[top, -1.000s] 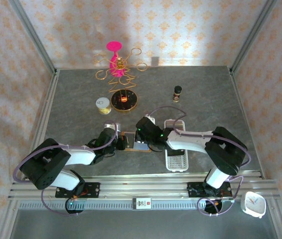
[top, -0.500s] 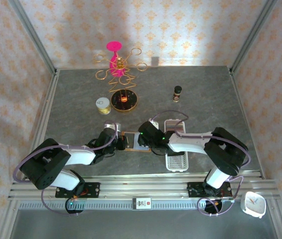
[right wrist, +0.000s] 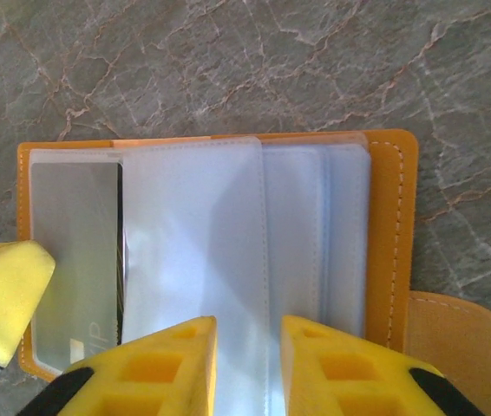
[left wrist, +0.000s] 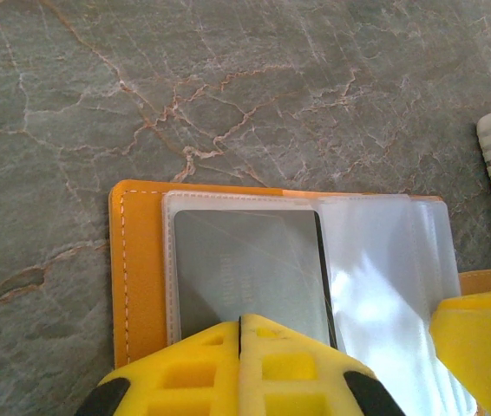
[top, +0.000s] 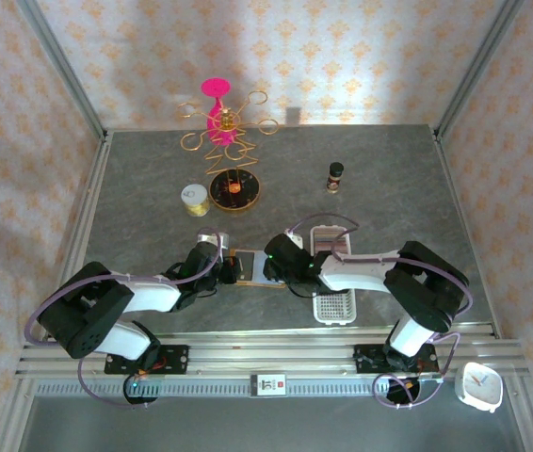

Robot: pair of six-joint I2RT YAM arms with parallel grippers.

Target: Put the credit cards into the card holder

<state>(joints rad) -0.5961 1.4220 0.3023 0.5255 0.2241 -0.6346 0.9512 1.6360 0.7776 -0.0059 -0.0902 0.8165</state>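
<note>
Right wrist view: the right gripper is seen with its jaws a little apart, widened over the last second, above the clear sleeves of the card holder, which is spread open on the table. A grey card is lodged in the sleeve at ten o'clock, so one card is judged delivered. The left gripper is pressed together, seemingly pinning the holder's edge. A white tray is crowded against the holder at three o'clock; a bottle is set well apart.
</note>
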